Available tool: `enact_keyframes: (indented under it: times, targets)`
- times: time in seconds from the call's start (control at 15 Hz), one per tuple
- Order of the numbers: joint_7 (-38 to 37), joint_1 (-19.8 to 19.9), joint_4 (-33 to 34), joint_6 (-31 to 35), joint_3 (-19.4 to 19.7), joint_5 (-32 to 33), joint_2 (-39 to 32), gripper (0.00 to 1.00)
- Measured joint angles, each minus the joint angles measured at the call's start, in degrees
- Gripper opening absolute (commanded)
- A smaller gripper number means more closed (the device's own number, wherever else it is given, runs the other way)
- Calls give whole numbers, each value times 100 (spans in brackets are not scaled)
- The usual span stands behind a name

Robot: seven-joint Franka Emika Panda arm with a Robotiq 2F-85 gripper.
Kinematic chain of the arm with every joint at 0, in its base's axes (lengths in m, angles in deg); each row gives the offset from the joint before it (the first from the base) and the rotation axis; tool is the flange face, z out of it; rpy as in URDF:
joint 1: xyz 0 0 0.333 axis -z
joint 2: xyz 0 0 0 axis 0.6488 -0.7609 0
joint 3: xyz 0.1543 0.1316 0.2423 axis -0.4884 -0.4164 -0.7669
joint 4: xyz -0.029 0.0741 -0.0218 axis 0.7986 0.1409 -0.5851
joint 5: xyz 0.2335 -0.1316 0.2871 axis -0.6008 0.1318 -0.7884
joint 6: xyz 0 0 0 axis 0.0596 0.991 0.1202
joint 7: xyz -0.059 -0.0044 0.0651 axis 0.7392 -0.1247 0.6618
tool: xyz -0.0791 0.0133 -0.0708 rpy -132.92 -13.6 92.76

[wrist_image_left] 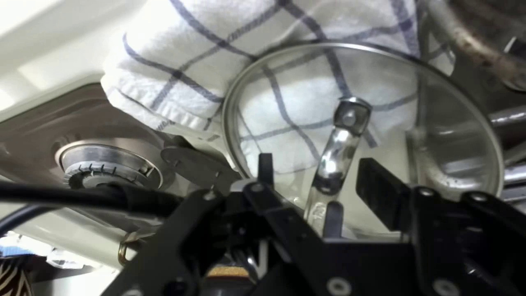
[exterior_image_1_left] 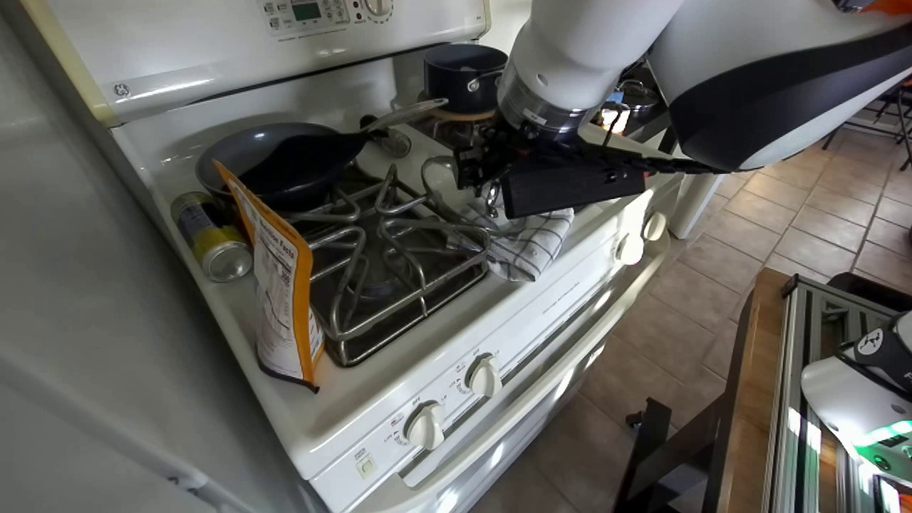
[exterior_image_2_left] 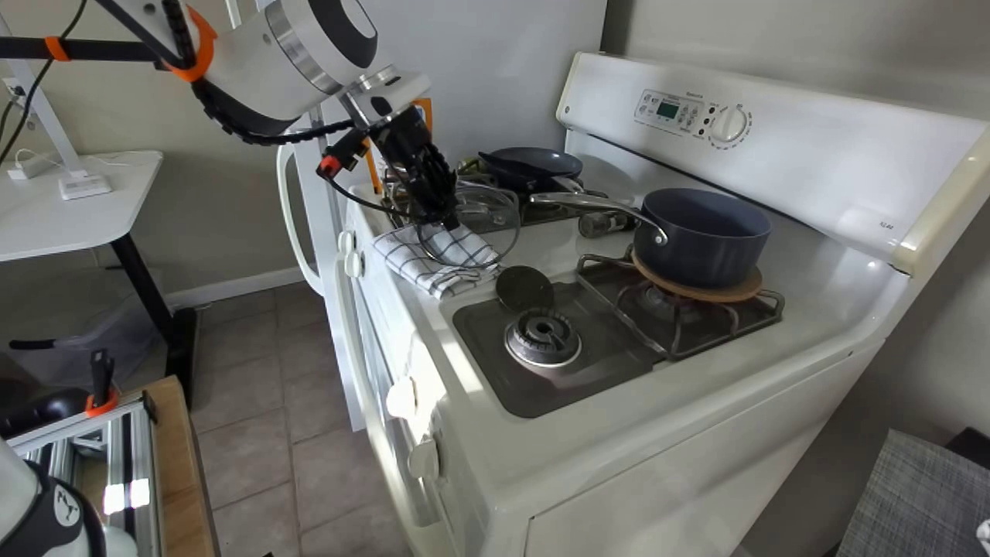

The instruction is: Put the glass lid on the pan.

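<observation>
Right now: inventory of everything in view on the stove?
grates: 2+, grey, on stove
checked towel: 1, white, stove's front
glass lid: 1, clear, partly over towel
frying pan: 1, dark, stove's rear
can: 1, silver-yellow, lying beside pan
pouch: 1, orange-white, standing beside can
trivet: 1, brown, on grate
pot: 1, dark, on trivet
jar: 1, dark, lying between pan and pot
disc: 1, dark, beside towel
robot arm: 1, white-black, above stove
gripper: 1, black, open around lid's handle

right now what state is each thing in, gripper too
Pan, uncovered
Pot, uncovered
Towel, rumpled
Glass lid, off the pan, partly over the towel
Gripper, open around the lid's handle
Pouch, upright
Can, on its side
Jar, on its side
Exposed burner, no flame showing
</observation>
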Motion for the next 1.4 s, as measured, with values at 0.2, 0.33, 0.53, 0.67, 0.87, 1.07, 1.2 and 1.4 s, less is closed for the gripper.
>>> enact_keyframes:
  times: [0.2,0.33,0.53,0.67,0.87,1.07,1.2,1.4]
  targets:
    - [462,15,6,63,9,-548,1,59]
    - [685,22,10,64,14,-850,1,51]
    - [774,48,22,64,15,-1091,-3,25]
    - [773,73,44,74,17,-1180,-11,10]
    - [765,116,117,94,27,-1245,-26,0]
    - [767,143,143,94,49,-1295,-33,3]
    - [772,144,144,94,52,-1333,-18,3]
    - [773,157,133,93,54,-1353,127,3]
